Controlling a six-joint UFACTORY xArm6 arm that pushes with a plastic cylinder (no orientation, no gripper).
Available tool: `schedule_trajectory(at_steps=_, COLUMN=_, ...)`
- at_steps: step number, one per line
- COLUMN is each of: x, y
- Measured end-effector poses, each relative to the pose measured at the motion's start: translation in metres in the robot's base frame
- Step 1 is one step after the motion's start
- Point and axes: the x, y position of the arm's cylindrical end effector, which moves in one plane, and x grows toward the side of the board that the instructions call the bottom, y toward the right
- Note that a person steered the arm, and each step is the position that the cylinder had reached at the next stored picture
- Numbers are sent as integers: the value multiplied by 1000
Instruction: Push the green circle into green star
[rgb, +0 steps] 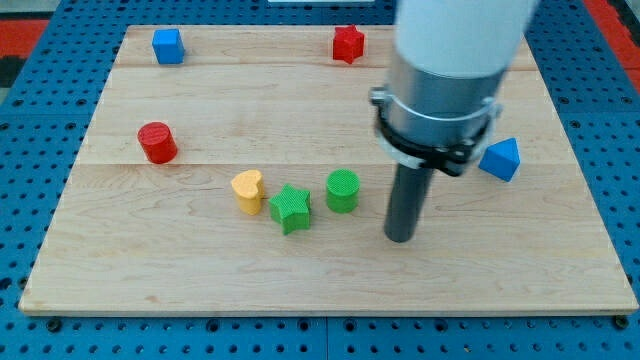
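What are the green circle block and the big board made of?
The green circle looks like matte plastic, maybe 3D-printed: fine ridges line its top. The board looks like pale wood with a smooth finish: grain streaks and plank seams run across it. My tip rests on it, to the circle's right in the view.

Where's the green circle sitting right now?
The green circle sits just below the board's middle, a small gap to the view's right of the green star, with my tip off to its right and slightly lower.
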Motion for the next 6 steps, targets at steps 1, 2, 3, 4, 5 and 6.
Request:
schedule_trajectory(at_steps=1, x=-34, y=-6)
schedule_trajectory(at_steps=2, x=-77, y=-52)
schedule_trajectory(at_steps=3, x=-70, y=-143)
schedule_trajectory(at_steps=4, x=-55, y=-125)
schedule_trajectory(at_steps=5, x=-56, y=-68)
schedule_trajectory(at_steps=6, x=-40, y=-63)
